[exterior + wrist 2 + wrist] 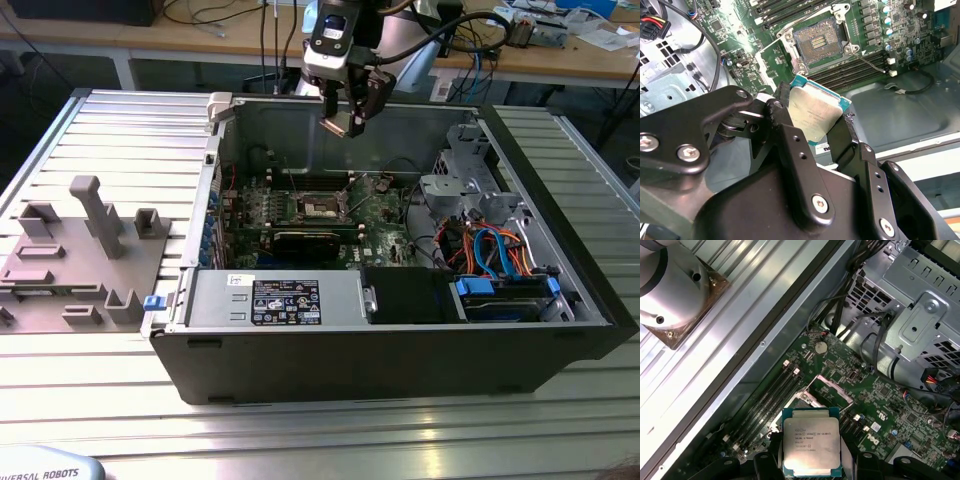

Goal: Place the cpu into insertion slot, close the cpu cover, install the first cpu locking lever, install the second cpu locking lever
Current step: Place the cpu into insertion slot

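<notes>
— What is the gripper [812, 119] holding?

— It is pinching the cpu [815, 112]. Its two black fingers [785, 131] are pressing on opposite edges of the chip, so the jaws are standing only as far apart as the chip is wide. The silver-grey metal top is facing the camera in both wrist views, with the teal border of the chip showing around it.

— Is the chip sitting flat?

— In the second wrist view it is hanging tilted between the fingers. In the first wrist view the cpu [811, 445] is showing square-on, with the gripper [812, 462] clamping it at its two sides.

— And where is the insertion slot?

— The insertion slot [818, 44] is lying on the green motherboard [740, 55], apart from the chip and not touching it. Its dark contact field is showing uncovered inside the silvery rim, with the long memory slots [850, 72] running just beside it.

— How is that looking from outside?

— In the exterior view the gripper [350, 122] is hovering over the open computer case [400, 350], near its far wall, while the insertion slot [322, 207] is sitting down on the board, well below the fingers.
</notes>
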Tool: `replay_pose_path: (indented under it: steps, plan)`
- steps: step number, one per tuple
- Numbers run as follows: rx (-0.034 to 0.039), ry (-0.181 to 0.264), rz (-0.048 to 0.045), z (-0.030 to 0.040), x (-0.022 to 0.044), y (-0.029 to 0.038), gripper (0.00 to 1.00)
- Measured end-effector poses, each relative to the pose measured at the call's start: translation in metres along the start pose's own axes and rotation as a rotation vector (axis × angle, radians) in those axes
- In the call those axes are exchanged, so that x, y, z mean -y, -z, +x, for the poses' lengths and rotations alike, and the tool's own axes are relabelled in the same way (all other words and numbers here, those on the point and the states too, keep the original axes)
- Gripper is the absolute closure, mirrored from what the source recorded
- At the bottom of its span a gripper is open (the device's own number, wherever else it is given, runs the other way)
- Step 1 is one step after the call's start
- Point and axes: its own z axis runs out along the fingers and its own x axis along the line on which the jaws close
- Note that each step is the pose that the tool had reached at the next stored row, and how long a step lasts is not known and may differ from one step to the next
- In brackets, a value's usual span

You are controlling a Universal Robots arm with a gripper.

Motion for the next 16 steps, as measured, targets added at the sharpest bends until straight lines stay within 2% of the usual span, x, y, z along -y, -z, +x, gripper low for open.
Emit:
replay_pose_path:
  steps: [16]
  plan:
    - [0.0019, -0.021, -0.0004, 0.0000, 0.0000, 0.0000, 0.46]
